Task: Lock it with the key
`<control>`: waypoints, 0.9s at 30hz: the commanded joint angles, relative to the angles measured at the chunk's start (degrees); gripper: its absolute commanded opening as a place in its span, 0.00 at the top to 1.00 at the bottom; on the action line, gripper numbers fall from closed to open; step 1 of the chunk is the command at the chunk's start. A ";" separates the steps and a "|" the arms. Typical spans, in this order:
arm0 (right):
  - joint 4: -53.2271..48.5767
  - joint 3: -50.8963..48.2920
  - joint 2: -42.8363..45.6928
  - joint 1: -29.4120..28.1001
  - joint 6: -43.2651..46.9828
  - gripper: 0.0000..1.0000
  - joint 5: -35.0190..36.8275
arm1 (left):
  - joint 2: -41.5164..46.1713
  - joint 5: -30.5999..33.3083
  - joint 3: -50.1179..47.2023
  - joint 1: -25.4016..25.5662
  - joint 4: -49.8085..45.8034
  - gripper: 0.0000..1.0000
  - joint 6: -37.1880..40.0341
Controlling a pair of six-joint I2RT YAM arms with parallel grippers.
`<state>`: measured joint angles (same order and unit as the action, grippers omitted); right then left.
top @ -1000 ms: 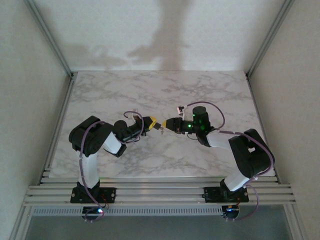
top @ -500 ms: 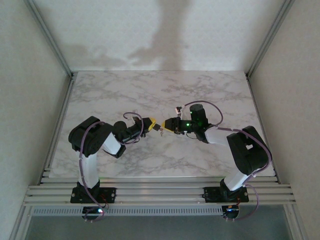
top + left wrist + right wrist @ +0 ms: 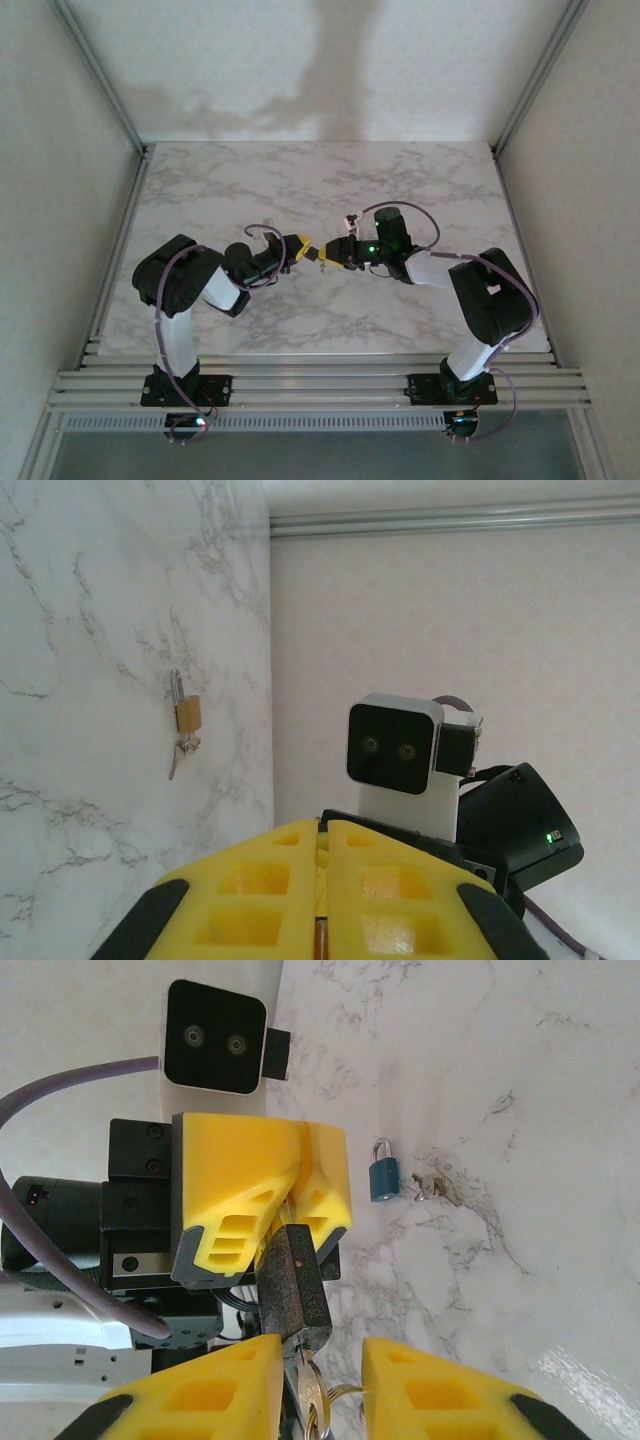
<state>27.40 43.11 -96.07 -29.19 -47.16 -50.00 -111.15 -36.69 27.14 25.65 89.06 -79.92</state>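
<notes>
A black padlock (image 3: 293, 1280) hangs in the air between the two arms, above the table's middle (image 3: 316, 256). My left gripper (image 3: 300, 1225) is shut on its top end, and the shackle is hidden between the yellow fingers (image 3: 270, 900). A silver key (image 3: 316, 1400) with a ring sits in the keyhole at the lock's lower end. My right gripper (image 3: 322, 1360) straddles the key and the lock's bottom. Its jaws are open: the left finger (image 3: 215, 1390) lies against the lock, while the right finger (image 3: 440, 1390) stands apart from the key.
A small blue padlock (image 3: 382, 1182) with loose keys (image 3: 432, 1190) lies on the marble table (image 3: 250, 180). In the left wrist view a brass padlock (image 3: 187, 714) with keys lies on the marble. Walls and metal rails (image 3: 110, 260) enclose the table.
My right gripper has slid left towards the left gripper and its jaws have narrowed around the key. The left gripper has held still, shut on the padlock.
</notes>
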 commanded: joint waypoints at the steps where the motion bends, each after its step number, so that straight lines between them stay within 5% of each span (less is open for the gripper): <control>1: -0.06 1.34 -0.78 -0.58 0.89 0.76 -1.86 | 1.73 0.21 -0.42 -0.59 17.32 1.00 0.85; 27: 1.45 2.94 -3.29 -2.65 0.74 0.77 -4.72 | 4.28 2.68 -2.86 -1.61 17.43 1.00 2.49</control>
<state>28.03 44.66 -98.65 -31.44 -47.27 -53.89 -108.66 -34.52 24.47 24.53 89.32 -78.02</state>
